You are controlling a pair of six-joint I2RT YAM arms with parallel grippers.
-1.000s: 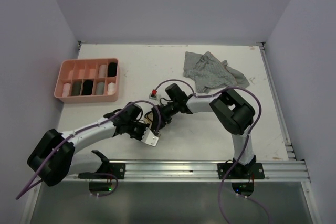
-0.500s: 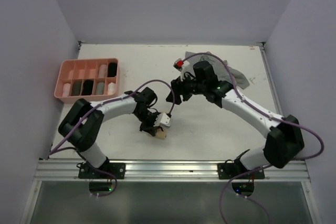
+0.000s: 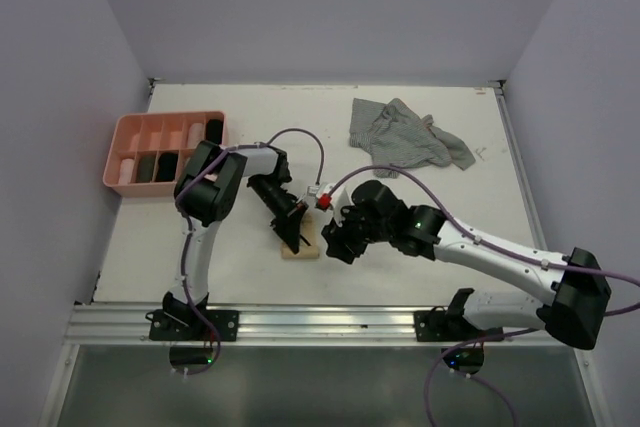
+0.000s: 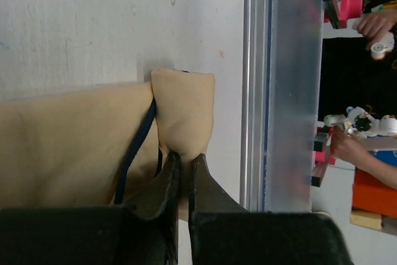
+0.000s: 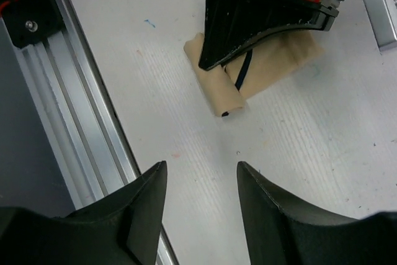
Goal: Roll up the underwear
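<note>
Near counter's front edge, L jaws pinch shut on beige underwear roll; R jaws hang apart, empty, just beside it.

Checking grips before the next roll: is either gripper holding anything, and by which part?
The left gripper pinches the beige underwear at its rolled end. The right gripper is open and holds nothing.

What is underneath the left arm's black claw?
The left gripper pinches beige underwear, its end rolled, lying on the white table. The fabric directly beneath it is hidden.
</note>
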